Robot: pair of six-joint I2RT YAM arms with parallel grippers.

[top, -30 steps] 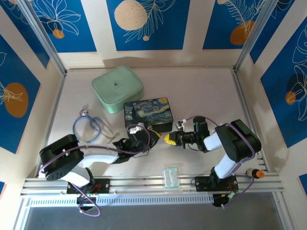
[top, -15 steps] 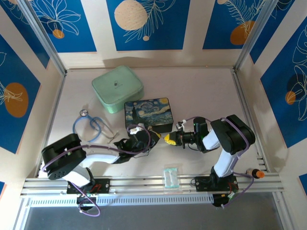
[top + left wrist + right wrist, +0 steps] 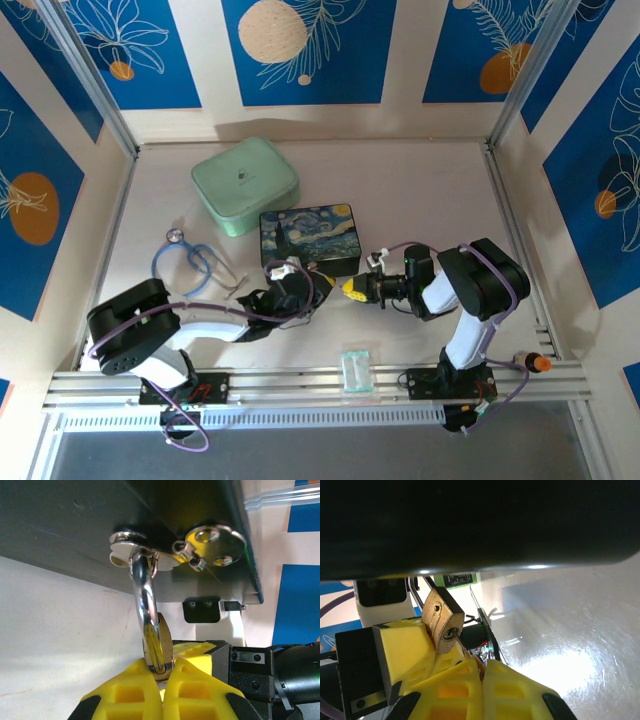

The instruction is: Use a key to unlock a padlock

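- Padlock [image 3: 442, 617], brass, hangs just in front of the painted box [image 3: 308, 238]. The nearest thing to the arm bases is the clear packet [image 3: 355, 368], at about 5 o'clock from the lock by the rail.
- Left gripper [image 3: 162, 680] reaches in from 9 o'clock. Its yellow fingers are pressed together on the padlock's body, right where the shackle [image 3: 145, 600] enters it.
- Right gripper [image 3: 482, 676] comes in from 3 o'clock, fingers pinched shut on the key [image 3: 461, 642]. The key's thin shaft slants up toward 10 o'clock and its tip meets the keyhole in the lock's end face.
- In the left wrist view, the silver shackle rises toward 12 o'clock and passes through the ring of the box's clasp [image 3: 200, 547] on the dark front wall.
- At 9 o'clock from the box, a blue stethoscope [image 3: 188, 265] lies on the table [image 3: 430, 190].
- Farthest back, at 11 o'clock from the box and close to its corner, is the mint-green case [image 3: 245, 185].
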